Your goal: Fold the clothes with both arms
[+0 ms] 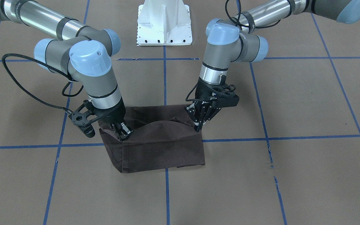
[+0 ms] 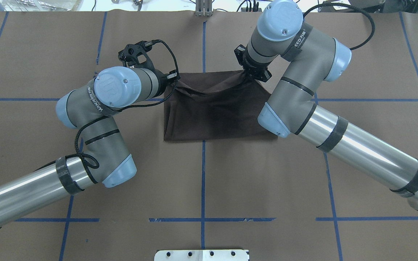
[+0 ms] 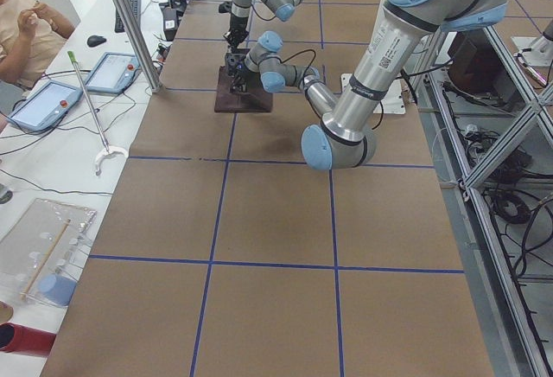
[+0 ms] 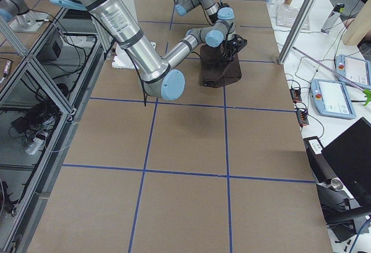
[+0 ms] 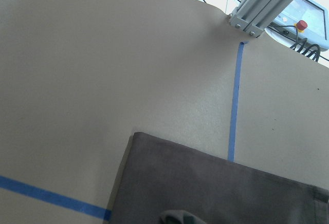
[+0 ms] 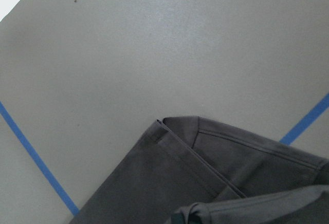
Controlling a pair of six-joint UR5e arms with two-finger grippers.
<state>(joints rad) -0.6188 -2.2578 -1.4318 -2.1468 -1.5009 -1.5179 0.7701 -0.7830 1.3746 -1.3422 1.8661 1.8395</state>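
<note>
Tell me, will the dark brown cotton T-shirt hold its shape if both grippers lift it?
Probably not: the dark brown cotton T-shirt sags and creases between the left gripper and right gripper, so it looks floppy. Likely light, since two fingertip pinches raise its edge. Its folded layers may shift.

1. It was a robotics lab: a left arm (image 2: 96,108) and a right arm (image 2: 357,145) reached over a paper-covered table (image 3: 276,325) with blue tape lines (image 3: 276,265).
2. Control tablets (image 3: 39,105) (each with a red button) lay beside it.
3. Aluminium framing (image 3: 130,27) and loose cables (image 3: 510,208) surrounded it.
</note>
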